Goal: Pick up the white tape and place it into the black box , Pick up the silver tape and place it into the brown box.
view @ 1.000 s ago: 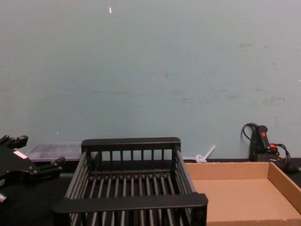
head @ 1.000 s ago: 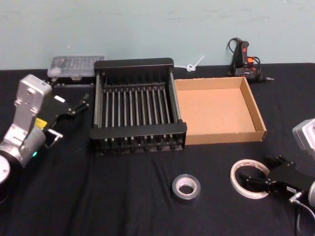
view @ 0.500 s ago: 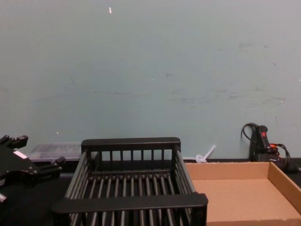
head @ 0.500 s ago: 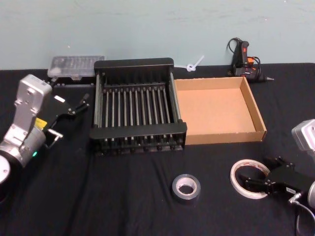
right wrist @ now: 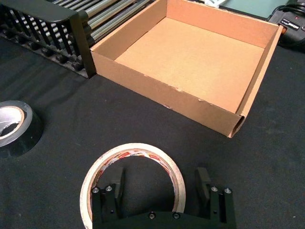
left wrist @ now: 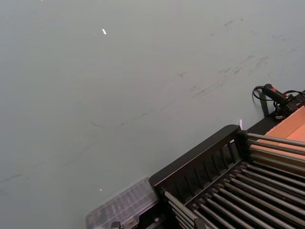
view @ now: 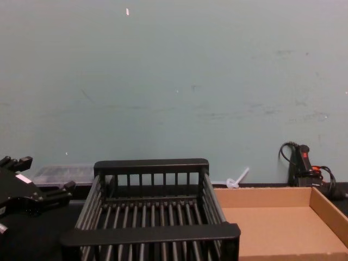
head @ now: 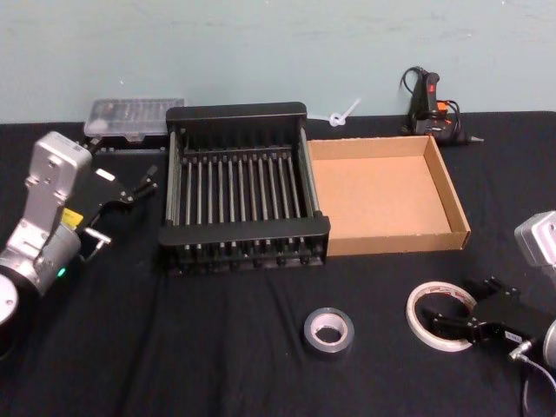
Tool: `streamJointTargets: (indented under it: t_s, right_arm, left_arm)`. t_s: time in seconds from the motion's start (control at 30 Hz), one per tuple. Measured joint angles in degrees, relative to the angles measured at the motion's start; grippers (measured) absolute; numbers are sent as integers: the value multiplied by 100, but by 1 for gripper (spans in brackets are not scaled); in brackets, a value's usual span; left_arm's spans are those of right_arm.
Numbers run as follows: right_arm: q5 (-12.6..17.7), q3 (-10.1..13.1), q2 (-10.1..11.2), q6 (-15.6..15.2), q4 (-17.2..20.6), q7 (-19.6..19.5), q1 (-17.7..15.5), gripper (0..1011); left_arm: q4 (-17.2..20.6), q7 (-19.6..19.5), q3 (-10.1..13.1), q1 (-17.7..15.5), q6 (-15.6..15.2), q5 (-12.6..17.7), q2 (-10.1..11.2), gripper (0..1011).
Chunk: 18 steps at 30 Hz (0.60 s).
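1. The right gripper (right wrist: 162, 188) sits low over the near edge of the white tape (right wrist: 132, 179), fingers spread, one inside the ring's hole and one outside the rim; nothing is clamped yet.
2. The white tape lies flat on the black cloth, nearer the robot than the brown box (head: 452, 195) and off that box's right front corner.
3. The silver tape (head: 328, 332) lies flat on the cloth too, to the left of the white tape and in front of the black box (head: 244, 230).
4. Both boxes hold nothing; the black box stands touching the brown box's left wall.
5. The left gripper (head: 130, 187) hangs idle beside the black box's left side, its fingers apart and holding nothing.
6. Risks, as I judge them: the tape wall is thin, so closing off-centre could push the roll away or tip it; a weak pinch might drop it on the way, since the carry to the black box passes over or near the brown box.
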<state>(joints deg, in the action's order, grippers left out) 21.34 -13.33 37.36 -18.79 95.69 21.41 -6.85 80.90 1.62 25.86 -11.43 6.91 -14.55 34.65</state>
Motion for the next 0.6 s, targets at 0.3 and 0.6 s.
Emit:
streamJointTargets:
  t_s: [0.3,0.6]
  right_arm:
    - [2,0,0,0,5,-2,0,759]
    - [2,0,0,0,5,-7,0,504]
  left_arm:
    - [0,0,0,0,0,0,0,1001]
    - [0,0,0,0,0,0,0,1001]
